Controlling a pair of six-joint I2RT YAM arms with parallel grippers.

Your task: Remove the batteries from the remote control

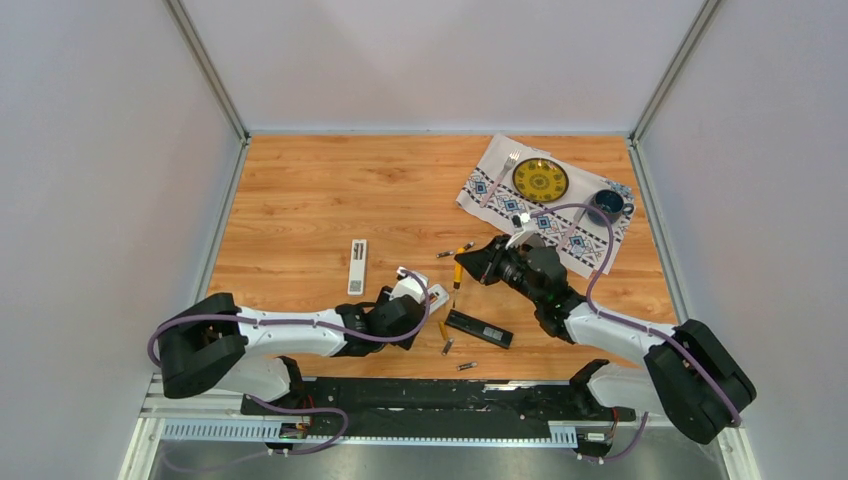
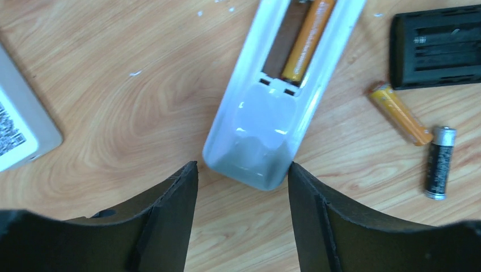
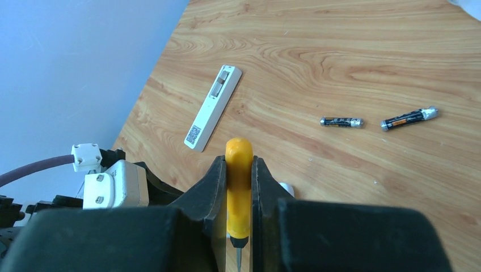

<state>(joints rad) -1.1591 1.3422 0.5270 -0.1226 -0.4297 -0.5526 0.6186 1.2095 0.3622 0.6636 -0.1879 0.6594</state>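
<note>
A white remote lies on the table with its battery bay open. One golden-orange battery sits in it beside an empty slot. My left gripper is open, its jaws on either side of the remote's near end. A black remote lies to the right with its battery bay empty. A loose orange battery and a dark battery lie beside it. My right gripper is shut on a yellow-handled screwdriver, held over the table. Two dark batteries lie beyond it.
A second white remote lies left of the arms' working spot. One more loose battery lies near the front edge. A patterned cloth at the back right carries a yellow plate, a fork and a dark cup.
</note>
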